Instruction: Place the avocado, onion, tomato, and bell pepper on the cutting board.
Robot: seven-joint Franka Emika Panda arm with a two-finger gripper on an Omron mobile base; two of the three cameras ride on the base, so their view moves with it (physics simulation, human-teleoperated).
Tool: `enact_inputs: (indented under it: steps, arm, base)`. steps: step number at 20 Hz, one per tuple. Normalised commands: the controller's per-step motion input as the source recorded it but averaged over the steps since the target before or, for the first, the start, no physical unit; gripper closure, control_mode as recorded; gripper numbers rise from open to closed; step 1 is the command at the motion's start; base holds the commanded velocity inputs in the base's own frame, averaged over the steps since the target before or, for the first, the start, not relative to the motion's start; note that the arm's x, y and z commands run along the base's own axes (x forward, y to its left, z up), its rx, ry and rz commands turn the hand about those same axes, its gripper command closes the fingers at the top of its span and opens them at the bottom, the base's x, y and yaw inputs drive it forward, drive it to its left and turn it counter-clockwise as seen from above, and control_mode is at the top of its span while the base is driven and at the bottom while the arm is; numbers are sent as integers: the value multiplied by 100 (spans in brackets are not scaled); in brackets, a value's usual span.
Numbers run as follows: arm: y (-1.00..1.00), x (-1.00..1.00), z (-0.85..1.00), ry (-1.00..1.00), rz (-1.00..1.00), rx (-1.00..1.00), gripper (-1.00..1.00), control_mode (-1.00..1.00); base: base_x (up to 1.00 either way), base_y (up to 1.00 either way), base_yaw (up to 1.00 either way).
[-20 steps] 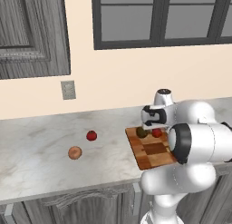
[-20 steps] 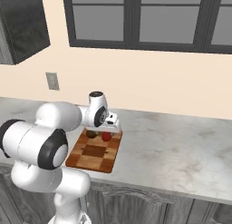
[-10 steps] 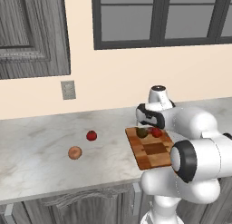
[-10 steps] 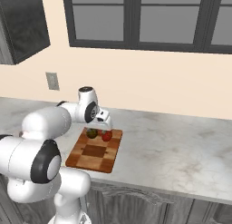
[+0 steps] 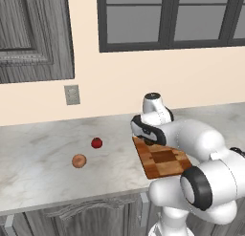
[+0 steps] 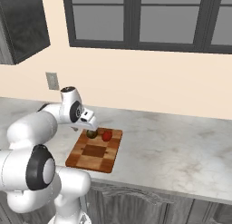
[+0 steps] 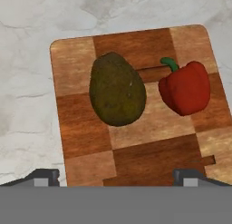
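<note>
The onion (image 5: 79, 160) sat far left of the cutting board (image 5: 162, 159) on the counter (image 5: 38, 158), near the tomato (image 5: 96, 143); I guessed it was light, hard, smooth and rolly, so I planned to pinch its round middle, while my gripper (image 6: 89, 124) hung empty and open over the avocado (image 7: 117, 89) and bell pepper (image 7: 185, 87).

You will find no text, label, brand, number or sign to read here: nothing is printed on the board (image 7: 90, 141), the counter (image 5: 43, 168), the wall plate (image 5: 72, 94) or the cabinets (image 5: 33, 34).
</note>
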Motion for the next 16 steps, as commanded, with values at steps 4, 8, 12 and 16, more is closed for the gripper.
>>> enact_inputs:
  steps: [4,8,12,16]
  arm:
    - [52,-10,0,-7,-2,-1,-100,-100]
    - [53,-1,0,-6,0,-1,-100,-100]
    - [56,0,0,-2,0,-1,-100,-100]
    - [51,0,0,-1,0,-1,-100,-100]
  base:
    - [0,0,0]
    - [0,0,0]
    - [0,0,0]
    - [0,0,0]
